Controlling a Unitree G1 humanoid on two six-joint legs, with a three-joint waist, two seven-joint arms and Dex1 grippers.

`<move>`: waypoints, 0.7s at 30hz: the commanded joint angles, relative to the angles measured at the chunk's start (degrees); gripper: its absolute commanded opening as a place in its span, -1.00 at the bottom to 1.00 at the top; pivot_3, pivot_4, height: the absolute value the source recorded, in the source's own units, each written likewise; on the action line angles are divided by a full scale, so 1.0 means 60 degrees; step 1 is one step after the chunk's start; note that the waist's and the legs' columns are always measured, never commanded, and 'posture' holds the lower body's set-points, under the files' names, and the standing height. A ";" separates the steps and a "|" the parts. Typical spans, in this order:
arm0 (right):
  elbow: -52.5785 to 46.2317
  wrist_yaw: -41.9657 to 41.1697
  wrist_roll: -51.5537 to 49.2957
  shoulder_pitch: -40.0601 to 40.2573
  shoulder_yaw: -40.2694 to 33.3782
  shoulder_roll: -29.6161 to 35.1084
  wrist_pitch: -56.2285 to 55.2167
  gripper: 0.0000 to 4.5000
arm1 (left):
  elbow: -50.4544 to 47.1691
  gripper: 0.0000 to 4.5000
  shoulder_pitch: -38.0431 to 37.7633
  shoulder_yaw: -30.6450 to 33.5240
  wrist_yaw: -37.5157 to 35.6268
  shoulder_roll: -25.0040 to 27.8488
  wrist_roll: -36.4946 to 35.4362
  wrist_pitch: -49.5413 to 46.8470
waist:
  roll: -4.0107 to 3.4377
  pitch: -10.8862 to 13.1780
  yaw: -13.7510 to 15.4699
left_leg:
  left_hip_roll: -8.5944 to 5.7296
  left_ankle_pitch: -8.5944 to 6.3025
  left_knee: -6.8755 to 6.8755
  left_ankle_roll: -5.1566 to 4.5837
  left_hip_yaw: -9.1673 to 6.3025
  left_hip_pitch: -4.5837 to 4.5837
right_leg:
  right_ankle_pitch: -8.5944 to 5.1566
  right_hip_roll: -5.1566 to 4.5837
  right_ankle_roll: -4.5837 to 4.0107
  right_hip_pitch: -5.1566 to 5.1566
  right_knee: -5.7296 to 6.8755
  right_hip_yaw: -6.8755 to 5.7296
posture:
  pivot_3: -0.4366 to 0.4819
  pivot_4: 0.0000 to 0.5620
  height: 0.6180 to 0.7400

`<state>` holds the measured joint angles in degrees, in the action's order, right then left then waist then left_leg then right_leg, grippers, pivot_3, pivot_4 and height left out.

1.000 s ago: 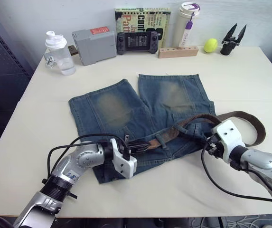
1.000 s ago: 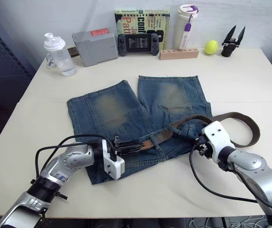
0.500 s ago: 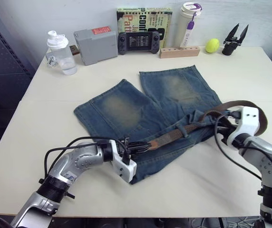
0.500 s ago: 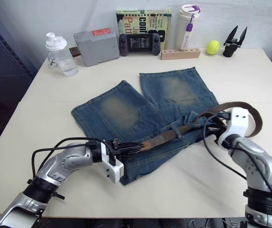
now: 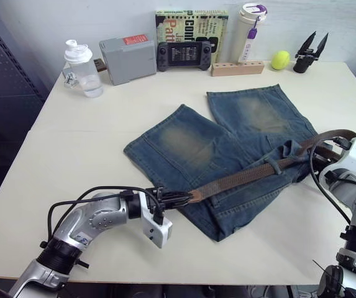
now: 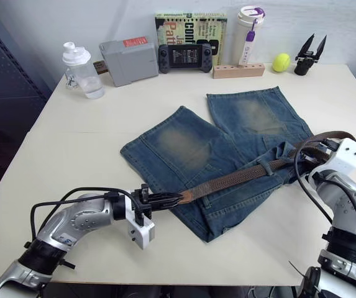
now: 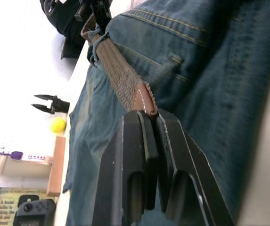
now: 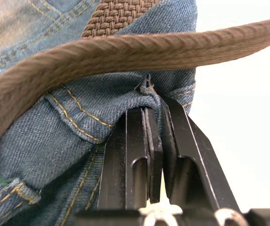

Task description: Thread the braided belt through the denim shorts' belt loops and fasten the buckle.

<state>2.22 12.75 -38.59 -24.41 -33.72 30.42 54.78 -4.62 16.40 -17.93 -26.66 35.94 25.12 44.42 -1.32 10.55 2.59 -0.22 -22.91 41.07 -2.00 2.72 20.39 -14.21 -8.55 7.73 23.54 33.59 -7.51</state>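
A white table (image 5: 59, 149) carries a row of items along its far edge. From the far left corner: a clear shaker bottle (image 5: 82, 69), a grey box (image 5: 128, 58), a black game console (image 5: 185, 55) leaning against a book (image 5: 191, 25), a wooden block (image 5: 238, 67), a white tumbler (image 5: 245, 30), a yellow ball (image 5: 281, 59) and a black gripper tool (image 5: 308, 53).

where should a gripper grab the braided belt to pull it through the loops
By the smooth leather tip, where the left gripper is shut on it now: flat, stiff and thin enough for the fingers to pinch. Come in along the belt's line from the robot's left, so the pull runs straight along the braided belt over the denim shorts.
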 commanded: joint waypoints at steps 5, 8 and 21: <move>-0.1085 -0.0785 -0.0224 0.0314 -0.0263 0.0454 0.0504 -0.82 | -0.0289 -1.00 -0.0083 0.0221 -0.0054 0.0141 -0.0310 0.0045 | -0.0004 0.0001 -0.0049 | 0.0003 0.0000 -0.0006 0.0000 0.0005 0.0000 | 0.0000 0.0002 0.0000 0.0005 0.0000 0.0000 | -0.05 -0.47 0.76; -0.1724 -0.1676 -0.0957 0.0458 -0.0458 0.1004 0.1326 -0.27 | -0.0243 -1.00 -0.0083 0.0204 0.0000 0.0080 -0.0294 0.0071 | -0.0012 0.0005 -0.0108 | 0.0003 0.0000 -0.0013 0.0000 0.0008 0.0000 | 0.0000 0.0003 0.0000 0.0010 -0.0001 -0.0001 | -0.05 -0.47 0.76; -0.3494 -0.4692 -0.7633 0.2473 -0.1464 0.2529 0.5464 0.99 | 0.1077 -1.00 0.1642 -0.0647 0.0350 -0.1546 0.0438 0.0282 | -0.0003 0.0007 -0.0070 | 0.0003 -0.0002 -0.0009 -0.0005 -0.0008 0.0001 | 0.0000 -0.0003 0.0000 0.0005 -0.0008 -0.0003 | -0.05 -0.47 0.76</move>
<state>-14.87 -15.44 -76.03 -11.59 -42.52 46.06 87.37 1.58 24.29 -20.65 -25.83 28.30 26.87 45.25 -1.34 10.60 2.17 -0.21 -22.92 41.02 -2.03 2.68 20.42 -14.21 -8.57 7.73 23.57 33.55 -7.54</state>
